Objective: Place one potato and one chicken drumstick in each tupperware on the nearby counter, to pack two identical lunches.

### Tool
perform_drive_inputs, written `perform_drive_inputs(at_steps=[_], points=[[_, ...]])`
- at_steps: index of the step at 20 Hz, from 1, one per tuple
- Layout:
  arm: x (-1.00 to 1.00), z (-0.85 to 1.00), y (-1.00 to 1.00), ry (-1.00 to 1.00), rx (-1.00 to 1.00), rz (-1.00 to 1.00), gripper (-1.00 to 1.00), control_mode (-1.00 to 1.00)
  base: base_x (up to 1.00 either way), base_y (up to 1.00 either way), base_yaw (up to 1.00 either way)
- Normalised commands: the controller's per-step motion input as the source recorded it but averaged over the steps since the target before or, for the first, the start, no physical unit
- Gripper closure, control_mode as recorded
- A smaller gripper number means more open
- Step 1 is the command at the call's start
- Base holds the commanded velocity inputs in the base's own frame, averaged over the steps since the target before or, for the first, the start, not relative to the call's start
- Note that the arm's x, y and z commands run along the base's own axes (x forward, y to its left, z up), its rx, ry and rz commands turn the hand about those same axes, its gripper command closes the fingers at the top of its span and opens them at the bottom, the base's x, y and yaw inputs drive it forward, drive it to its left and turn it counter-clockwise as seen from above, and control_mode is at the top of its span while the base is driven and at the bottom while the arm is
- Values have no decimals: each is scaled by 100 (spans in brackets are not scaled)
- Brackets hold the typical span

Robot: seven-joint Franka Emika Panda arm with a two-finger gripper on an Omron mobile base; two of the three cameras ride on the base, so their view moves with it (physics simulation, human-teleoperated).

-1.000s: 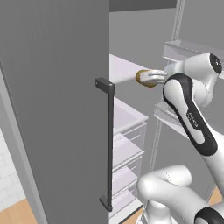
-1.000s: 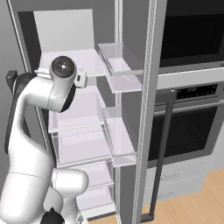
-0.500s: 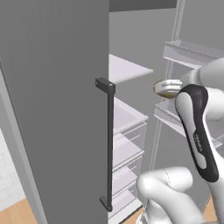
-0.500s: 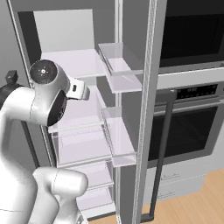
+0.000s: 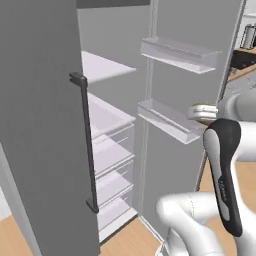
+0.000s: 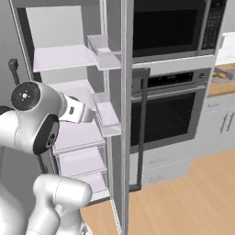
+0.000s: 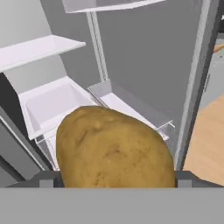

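Observation:
A tan-yellow oval potato (image 7: pixel 113 148) fills the lower middle of the hand view. My gripper (image 7: pixel 116 180) is shut on it, with a dark finger showing at each side. In the left base view the hand (image 5: pixel 202 112) hangs beside the lower door bin of the open fridge. In the right base view the hand (image 6: pixel 75 110) sits in front of the fridge shelves. The light wood counter (image 6: pixel 221 85) shows at the far right, past the oven. A tupperware with something tan-orange in it is in view on the counter.
The fridge stands open, its grey door with a long dark handle (image 5: pixel 87 145) to the left. White shelves (image 6: pixel 64 57) and clear door bins (image 5: pixel 170 122) surround the arm. A wall oven (image 6: pixel 172 110) and microwave (image 6: pixel 170 25) stand to the right, over wood floor.
The whole picture has shifted, so the base has moved, bringing the oven and counter into view. The hand has drawn back from the fridge shelves toward the door bins, still carrying the potato.

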Motion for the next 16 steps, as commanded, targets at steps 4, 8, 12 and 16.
perform_drive_inputs(at_steps=[4, 8, 12, 16], points=[[0, 0, 0, 0, 0, 0, 100, 100, -70, -84, -15], [0, 0, 0, 0, 0, 0, 100, 100, 5, -100, -20], [0, 0, 0, 0, 0, 0, 100, 100, 68, -100, -19], [0, 0, 0, 0, 0, 0, 100, 100, 100, -100, -16]])
